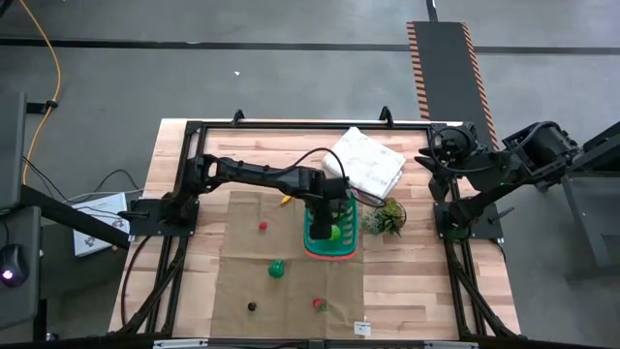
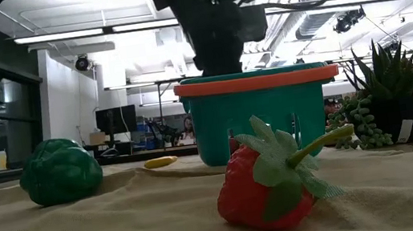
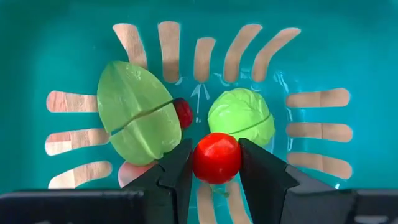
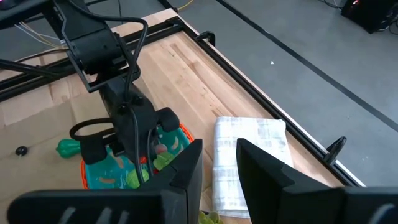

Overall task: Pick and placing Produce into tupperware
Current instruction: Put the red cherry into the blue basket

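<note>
The tupperware, a teal basket (image 1: 334, 254) with a red rim, stands on the tan mat. My left gripper (image 3: 216, 152) reaches down into it, shut on a round red piece of produce (image 3: 216, 158). On the basket's floor lie a pale green oval piece (image 3: 137, 121), a small red piece (image 3: 183, 112) and a round green piece (image 3: 241, 115). More produce lies on the mat: a strawberry (image 2: 269, 184), a green leafy piece (image 2: 60, 170), a yellow piece (image 2: 160, 162), a red piece (image 1: 262, 226) and a dark piece (image 1: 251, 306). My right gripper (image 4: 219, 163) waits raised at the table's far right, open. My left gripper pinches the round red piece by two opposite sides (image 3: 196, 160) between its two fingers. The fingers come from above, pointing steeply down into the basket. The piece sits over the basket's slotted floor; I cannot tell whether it touches it.
A folded white cloth (image 1: 366, 163) lies just beyond the basket, and a spiky green plant (image 1: 386, 218) stands at its right side. A black frame (image 1: 291, 124) borders the table. The mat's near part holds only the scattered pieces.
</note>
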